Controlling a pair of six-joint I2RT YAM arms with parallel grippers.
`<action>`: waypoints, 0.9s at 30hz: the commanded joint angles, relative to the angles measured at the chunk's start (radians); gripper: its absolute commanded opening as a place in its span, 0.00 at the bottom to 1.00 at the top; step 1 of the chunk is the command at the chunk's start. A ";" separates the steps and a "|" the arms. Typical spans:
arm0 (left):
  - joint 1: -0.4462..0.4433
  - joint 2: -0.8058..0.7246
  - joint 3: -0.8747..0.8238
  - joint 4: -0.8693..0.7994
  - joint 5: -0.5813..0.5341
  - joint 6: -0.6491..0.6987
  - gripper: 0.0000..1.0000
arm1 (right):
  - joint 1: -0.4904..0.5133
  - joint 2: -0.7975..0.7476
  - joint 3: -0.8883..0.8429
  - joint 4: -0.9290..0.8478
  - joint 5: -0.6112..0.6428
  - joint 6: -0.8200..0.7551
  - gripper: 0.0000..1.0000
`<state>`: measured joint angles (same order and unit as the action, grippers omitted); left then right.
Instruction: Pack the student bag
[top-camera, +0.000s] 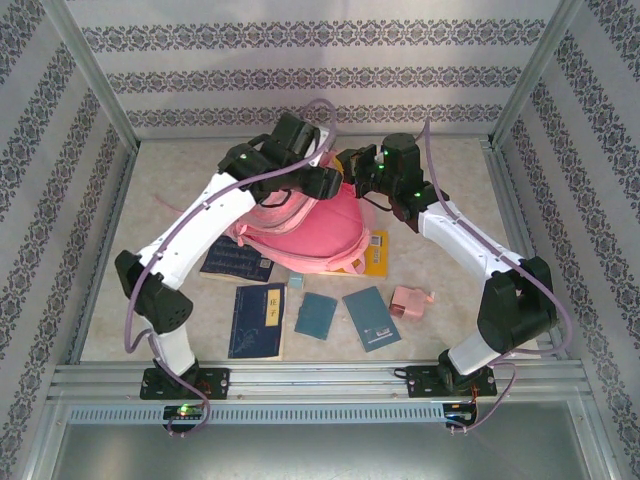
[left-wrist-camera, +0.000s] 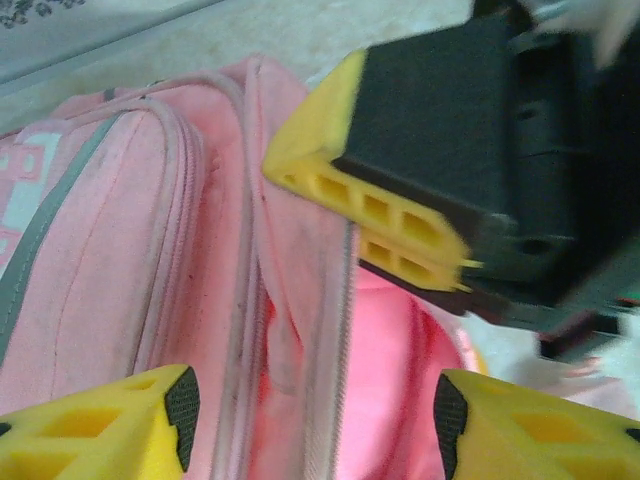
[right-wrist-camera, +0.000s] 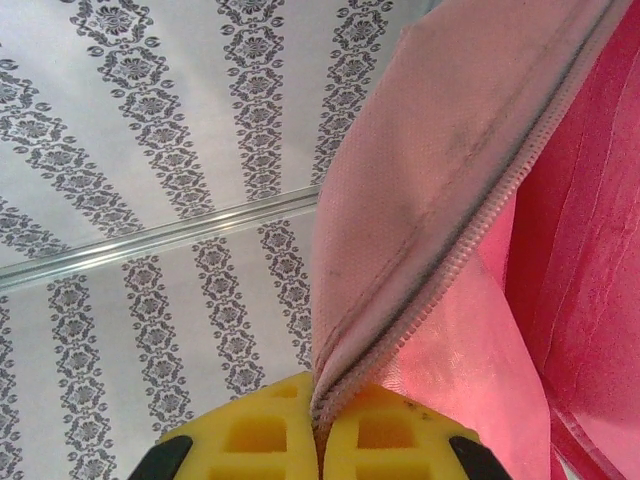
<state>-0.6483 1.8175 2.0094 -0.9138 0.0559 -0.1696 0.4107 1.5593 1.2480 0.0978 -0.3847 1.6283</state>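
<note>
The right pincer (right-wrist-camera: 318, 425) pinches the zip edge of the large pink fabric backpack (top-camera: 300, 235) mid-table, the left pincer (left-wrist-camera: 315, 410) spread above its mouth; dark blue books (top-camera: 258, 320) and small pink pouch (top-camera: 410, 302) lie unpacked.

A beige marbled table (top-camera: 165, 185) carries the pink student bag (top-camera: 310, 235) at its centre, with an orange book (top-camera: 376, 255) partly under the bag's right edge. 6 things lie in front: a dark blue booklet (top-camera: 237, 262), a navy book (top-camera: 257, 320), a small blue block (top-camera: 295, 283), a small teal notebook (top-camera: 316, 315), a larger teal notebook (top-camera: 371, 318) and a small pink pouch (top-camera: 410, 302).
</note>
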 joint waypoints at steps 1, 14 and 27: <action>-0.019 0.030 0.025 -0.056 -0.114 0.064 0.61 | 0.007 -0.007 0.037 0.064 0.000 0.019 0.00; -0.011 0.069 0.021 0.023 -0.232 0.064 0.00 | -0.018 -0.069 0.041 -0.098 -0.024 -0.122 0.36; 0.032 0.044 0.076 0.019 -0.220 0.005 0.00 | -0.094 -0.426 -0.085 -0.847 0.087 -0.815 0.57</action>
<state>-0.6281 1.8877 2.0476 -0.9295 -0.1333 -0.1352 0.3222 1.1618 1.1866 -0.4400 -0.3901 1.0592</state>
